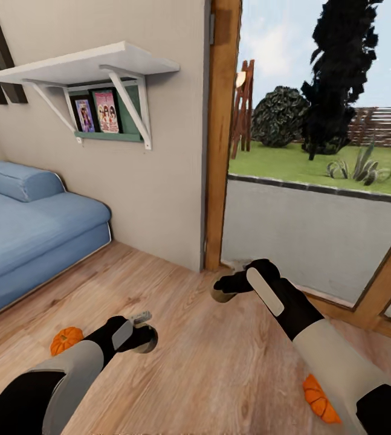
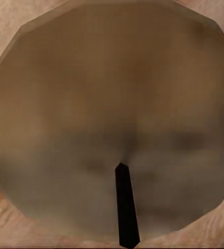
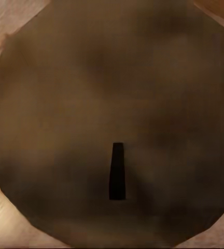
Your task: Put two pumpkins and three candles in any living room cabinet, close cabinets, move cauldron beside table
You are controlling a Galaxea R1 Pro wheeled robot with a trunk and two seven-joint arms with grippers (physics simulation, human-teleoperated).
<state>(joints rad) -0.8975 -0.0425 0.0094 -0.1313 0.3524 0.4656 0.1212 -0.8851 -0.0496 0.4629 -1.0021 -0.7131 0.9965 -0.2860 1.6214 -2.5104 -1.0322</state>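
The two pumpkins are bright orange with darker ribs. The candle at the left wrist is tan-brown with a black wick; the other candle is darker brown. The floor is light wood with grain, the sofa is blue, the shelf is white.

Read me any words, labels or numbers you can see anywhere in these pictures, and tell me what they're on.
No text can be read.
The two picture cards on the green ledge under the white shelf show colourful figures; any lettering on them is too small and blurred to read.
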